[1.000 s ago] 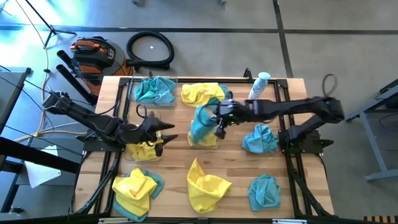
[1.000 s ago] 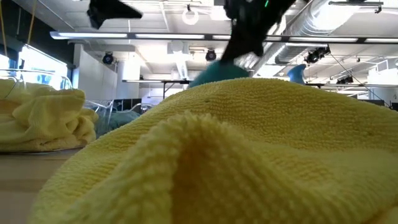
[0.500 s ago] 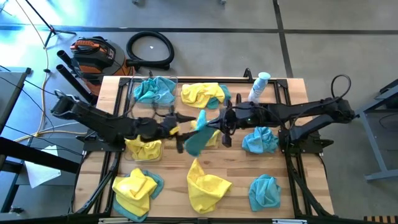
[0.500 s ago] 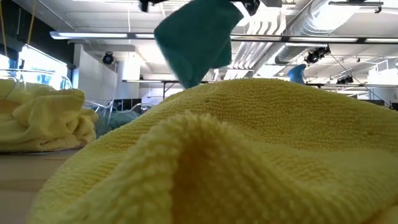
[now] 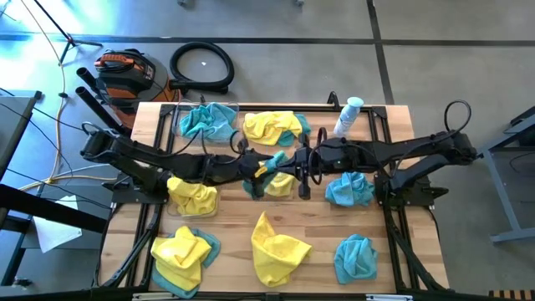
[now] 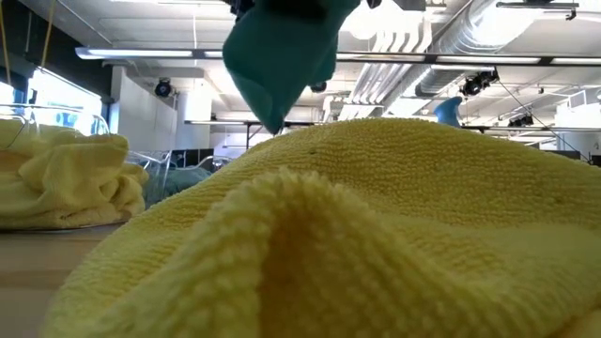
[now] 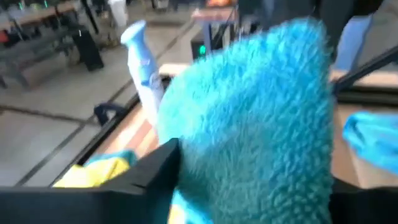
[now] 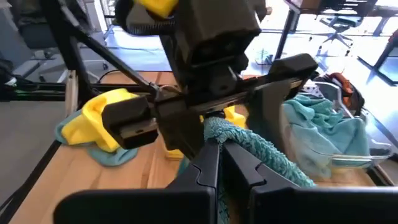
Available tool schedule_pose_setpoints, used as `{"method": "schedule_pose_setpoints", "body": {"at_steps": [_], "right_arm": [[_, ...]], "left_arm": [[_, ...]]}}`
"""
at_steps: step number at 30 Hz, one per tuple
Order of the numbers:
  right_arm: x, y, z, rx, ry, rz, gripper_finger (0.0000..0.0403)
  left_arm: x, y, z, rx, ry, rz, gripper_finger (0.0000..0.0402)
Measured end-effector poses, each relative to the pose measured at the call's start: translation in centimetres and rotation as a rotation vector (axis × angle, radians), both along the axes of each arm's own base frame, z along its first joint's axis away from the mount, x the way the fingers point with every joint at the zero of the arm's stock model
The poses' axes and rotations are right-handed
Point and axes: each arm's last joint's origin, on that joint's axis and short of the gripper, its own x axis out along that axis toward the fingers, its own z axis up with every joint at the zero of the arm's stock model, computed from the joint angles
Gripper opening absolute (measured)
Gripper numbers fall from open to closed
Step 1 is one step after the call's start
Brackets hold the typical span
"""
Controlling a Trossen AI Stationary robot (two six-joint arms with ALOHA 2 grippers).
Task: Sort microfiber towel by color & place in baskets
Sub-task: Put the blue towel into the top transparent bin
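Wooden table (image 5: 234, 242) carries scattered towels (image 5: 278, 249), a bottle (image 5: 348, 116).

A big yellow microfiber towel (image 6: 357, 244) fills most of the foreground, its looped pile rising in a broad hump with a fold running down toward the near edge. Above its crest hangs a teal towel (image 6: 280, 52), tapering to a point just over the yellow hump, held up by dark fingers (image 6: 246, 6) barely showing at the upper edge. Far off to the side of those fingers, another yellow towel (image 6: 61, 178) lies bunched in a clear basket on the wooden counter (image 6: 38, 268), with a bit of teal cloth (image 6: 183, 180) low behind it. Beyond is a hall with ceiling ducts and strip lights
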Motion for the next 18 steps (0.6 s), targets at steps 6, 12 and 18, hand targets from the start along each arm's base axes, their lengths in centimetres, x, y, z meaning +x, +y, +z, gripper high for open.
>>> {"method": "schedule_pose_setpoints", "body": {"at_steps": [6, 12, 18], "right_arm": [[0.0, -1.3, -0.1, 0.056, 0.006, -0.13, 0.0026], [-0.1, -3.6, -0.6, 0.125, 0.052, -0.236, 0.0095], [-0.4, -5.6, -1.1, 0.14, 0.097, -0.321, 0.0144]], "left_arm": [[0.1, 2.4, 1.3, 0.001, 0.147, -0.01, 0.0017], [-1.0, 6.9, 3.8, 0.043, 0.268, 0.051, 0.0005], [-5.7, 13.2, 6.0, 0.097, 0.364, 0.187, 0.0003]]}}
